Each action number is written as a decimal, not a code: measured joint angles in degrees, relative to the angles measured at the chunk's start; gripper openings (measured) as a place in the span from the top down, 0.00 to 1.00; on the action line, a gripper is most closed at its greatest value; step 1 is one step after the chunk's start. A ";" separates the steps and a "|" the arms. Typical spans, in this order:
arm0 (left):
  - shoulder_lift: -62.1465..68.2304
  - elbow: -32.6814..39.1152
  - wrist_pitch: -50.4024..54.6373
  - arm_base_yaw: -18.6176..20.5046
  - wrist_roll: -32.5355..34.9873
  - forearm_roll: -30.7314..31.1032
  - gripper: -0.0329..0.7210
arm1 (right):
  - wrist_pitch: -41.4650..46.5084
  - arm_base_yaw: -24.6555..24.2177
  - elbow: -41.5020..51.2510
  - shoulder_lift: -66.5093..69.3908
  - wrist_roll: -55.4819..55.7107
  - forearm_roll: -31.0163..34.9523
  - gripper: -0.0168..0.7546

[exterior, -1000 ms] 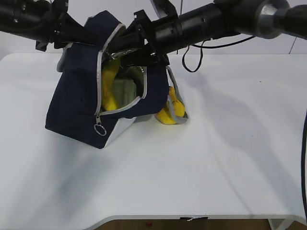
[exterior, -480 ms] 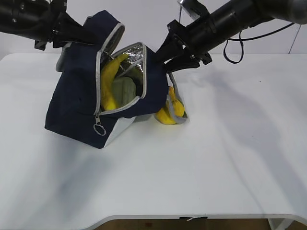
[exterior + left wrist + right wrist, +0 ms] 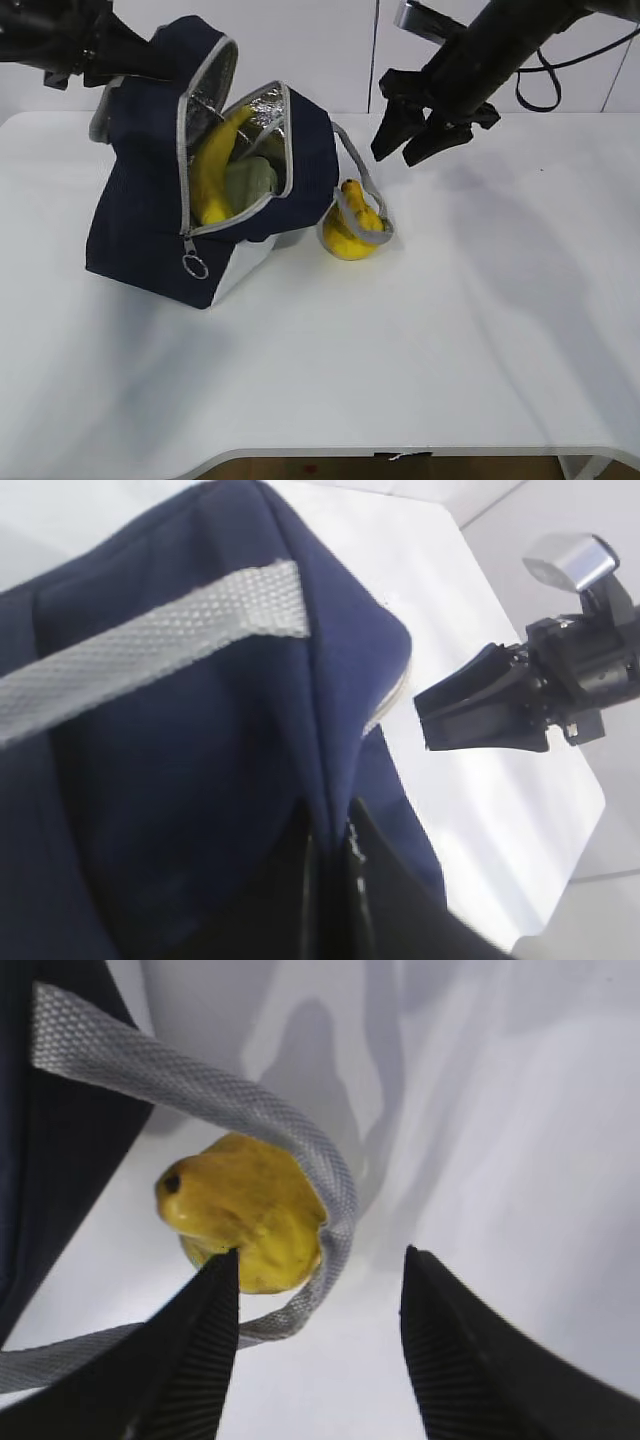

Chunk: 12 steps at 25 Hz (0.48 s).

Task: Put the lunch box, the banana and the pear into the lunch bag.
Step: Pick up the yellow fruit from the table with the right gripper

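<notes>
Exterior view. The lunch bag (image 3: 160,230), navy with a white lower panel, occupies the left half of the frame, tilted on the white table (image 3: 420,350) with its zippered mouth facing the camera and gaping open; silver foil lining shows inside the flap. Within the opening the banana (image 3: 208,170) stands on end along the left side of the mouth, and the pale green lid of the lunch box (image 3: 250,182) is visible just right of it, deeper in the bag. A ring pull (image 3: 194,266) hangs at the lower end of the zipper.

The pear (image 3: 352,230) sits on the table just right of the bag, at centre frame, outside the bag; a grey webbing handle (image 3: 362,185) loops around it.

The left gripper (image 3: 150,65), at upper left, is pinched tight on the top fabric of the bag, holding it up; the left wrist view shows the navy cloth caught between its closed fingers (image 3: 305,880).

The right gripper (image 3: 408,140), at upper right, hangs above and to the right of the pear with jaws spread wide and nothing between them. In the right wrist view the pear (image 3: 245,1220) lies below, beside the left finger (image 3: 190,1350).
</notes>
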 joint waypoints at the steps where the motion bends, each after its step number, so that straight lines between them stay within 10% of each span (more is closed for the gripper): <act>1: -0.13 0.00 0.00 0.39 0.00 0.10 0.97 | 0.09 0.00 0.00 0.00 0.41 -1.17 0.44; 12: -1.76 0.00 0.13 1.26 0.24 1.52 0.97 | 0.55 -0.07 0.00 -0.24 1.01 -7.81 0.44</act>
